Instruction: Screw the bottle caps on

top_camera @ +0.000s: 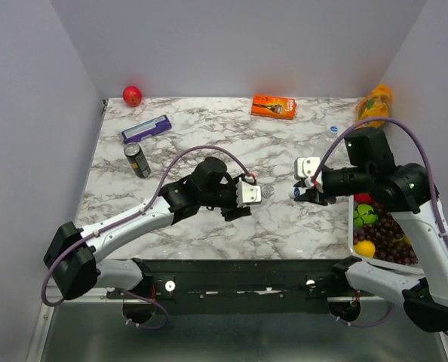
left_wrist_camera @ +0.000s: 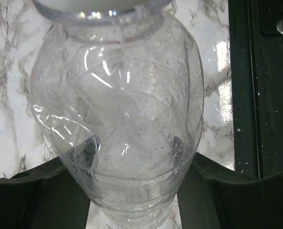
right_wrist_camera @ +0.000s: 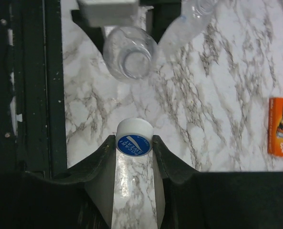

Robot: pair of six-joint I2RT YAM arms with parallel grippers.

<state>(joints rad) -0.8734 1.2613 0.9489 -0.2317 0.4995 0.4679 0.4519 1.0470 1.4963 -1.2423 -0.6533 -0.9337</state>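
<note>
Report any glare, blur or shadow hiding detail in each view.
Left wrist: the clear colourless plastic bottle fills the frame, white glare streaks its wall, and the marble table through it looks hazy. Right wrist: the small round blue cap is sharp; the black fingers beside it show little detail. Top external: even light, soft shadows, but that bottle nearly vanishes.

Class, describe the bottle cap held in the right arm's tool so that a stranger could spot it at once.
Start at the marble table and follow the right arm to its tool, near the table's middle. Pinched in it is a small round cap; its blue printed face and white side set it apart from the clear bottle facing it.
</note>
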